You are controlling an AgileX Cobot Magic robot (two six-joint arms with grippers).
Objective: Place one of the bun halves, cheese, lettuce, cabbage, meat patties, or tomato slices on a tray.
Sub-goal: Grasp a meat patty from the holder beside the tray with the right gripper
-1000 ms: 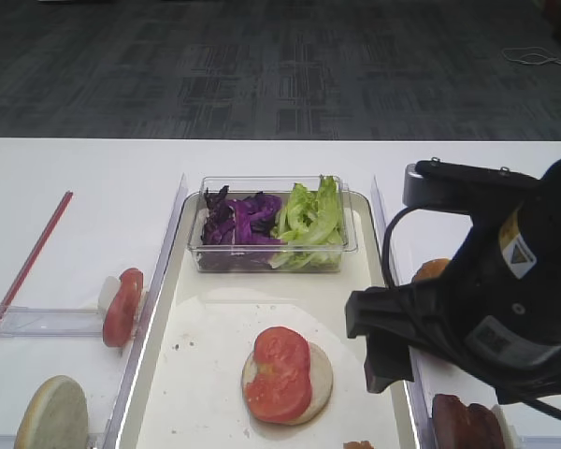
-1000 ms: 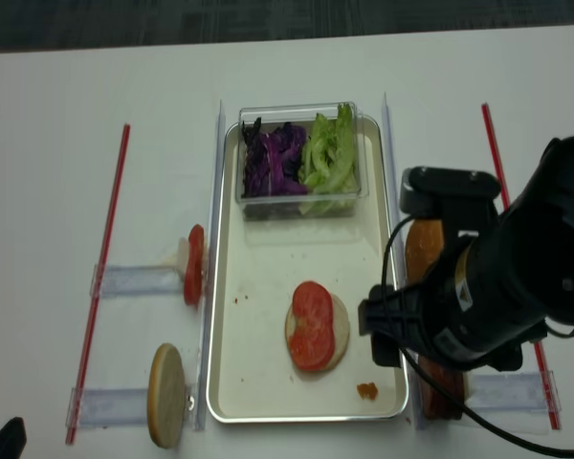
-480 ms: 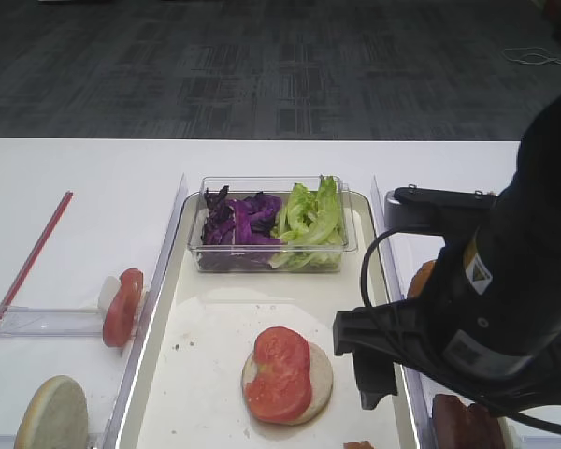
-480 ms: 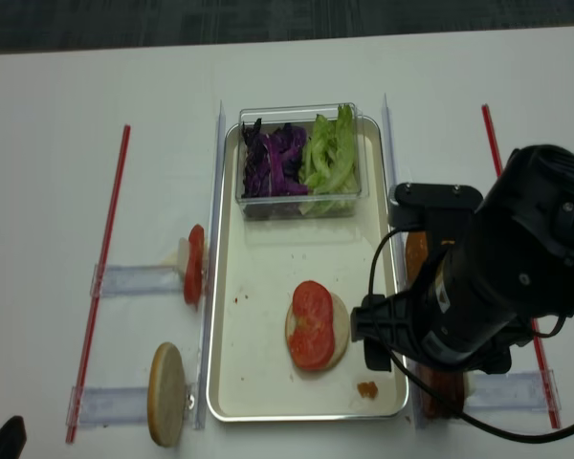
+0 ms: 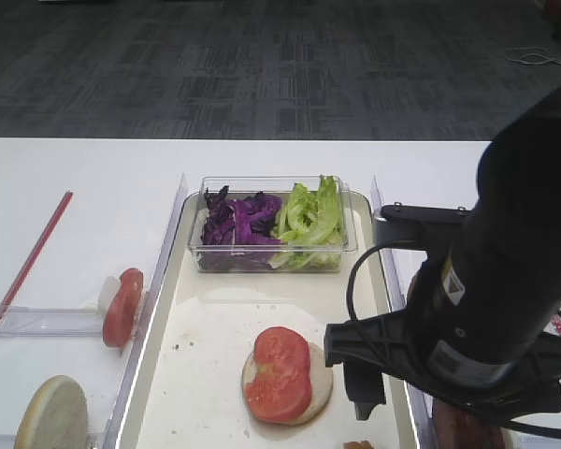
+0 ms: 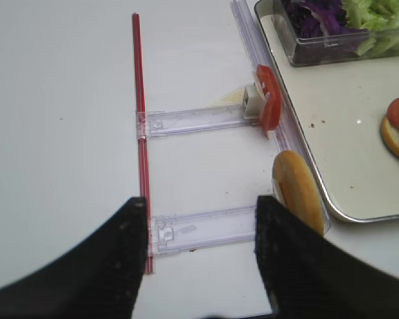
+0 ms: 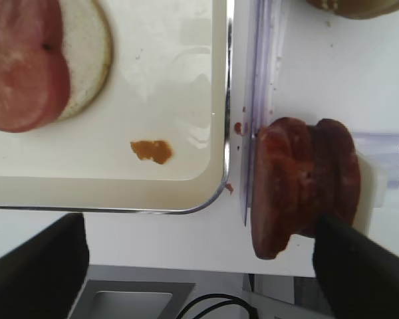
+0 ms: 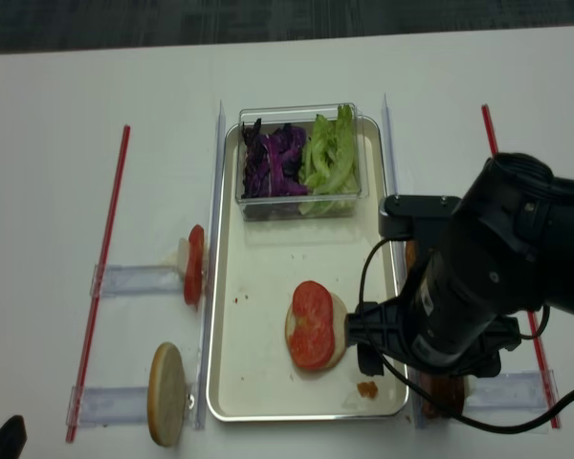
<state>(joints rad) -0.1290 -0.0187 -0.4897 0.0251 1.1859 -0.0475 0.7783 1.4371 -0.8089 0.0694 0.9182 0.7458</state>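
The cream tray [image 5: 215, 327] holds a pale bun half [image 5: 320, 372] with a tomato slice [image 5: 279, 372] on top. At the tray's far end, a clear box holds purple cabbage [image 5: 241, 223] and green lettuce [image 5: 310, 215]. In the right wrist view, meat patties [image 7: 302, 186] stand on edge in a clear rack just past the tray's corner. My right gripper [image 7: 199, 279] hangs open above that corner, its right finger over the patties' near edge. My left gripper [image 6: 199, 266] is open above a rack, beside a golden bun half [image 6: 296, 193]. Cheese is out of view.
On the left, a second tomato slice [image 5: 122, 307] and a bun half [image 5: 51, 412] stand in clear racks [image 6: 199, 119]. Red sticks [image 8: 110, 258] lie on both sides of the table. An orange crumb [image 7: 151, 151] lies on the tray. The right arm [image 8: 478, 287] covers the tray's right rim.
The right arm has moved down, now overhanging the tray's right rim and hiding the bun on the right. Its jaws stay open. The food has not moved.
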